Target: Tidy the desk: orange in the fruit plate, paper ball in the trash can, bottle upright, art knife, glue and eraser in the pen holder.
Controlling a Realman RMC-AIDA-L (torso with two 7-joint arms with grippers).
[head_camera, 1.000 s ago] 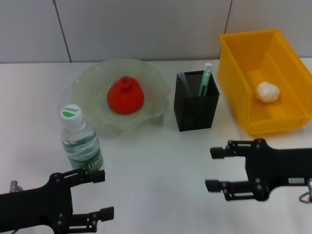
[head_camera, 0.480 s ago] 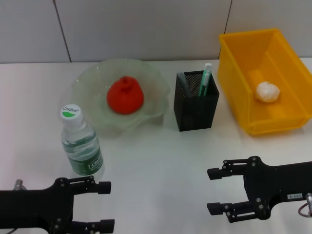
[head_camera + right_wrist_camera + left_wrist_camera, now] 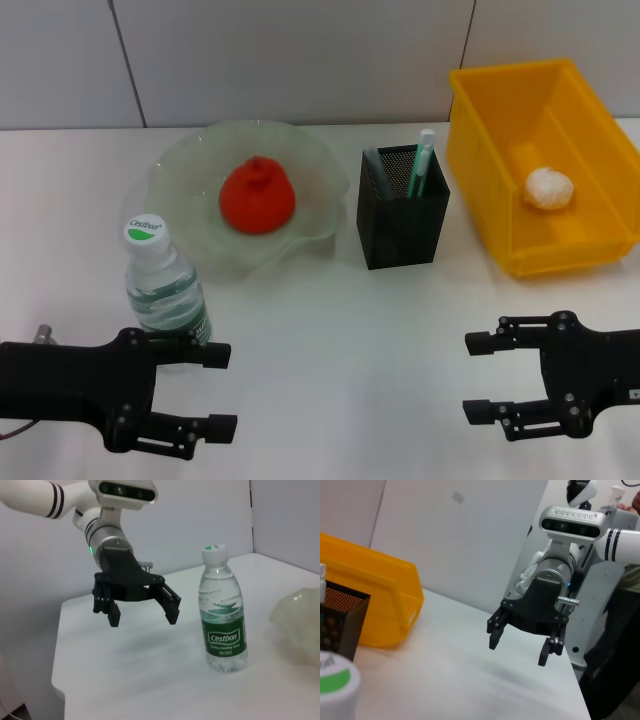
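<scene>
Head view: red-orange round orange (image 3: 257, 196) resting in pale-green ruffled glass fruit plate (image 3: 180, 170); small white crumpled paper ball (image 3: 550, 188) inside bright yellow plastic trash can (image 3: 480, 140); clear plastic bottle (image 3: 165, 296) with green label and white cap upright on white tabletop (image 3: 340, 330), just behind left tool (image 3: 208, 391). Black mesh pen holder (image 3: 402, 206) between plate and bin. Left tool spread, empty. Right tool (image 3: 482, 376) spread, empty, low near front edge.

You see the right pincer (image 3: 525, 646) spread wide above the white table (image 3: 450, 675), well apart from the trash can (image 3: 375, 605).
</scene>
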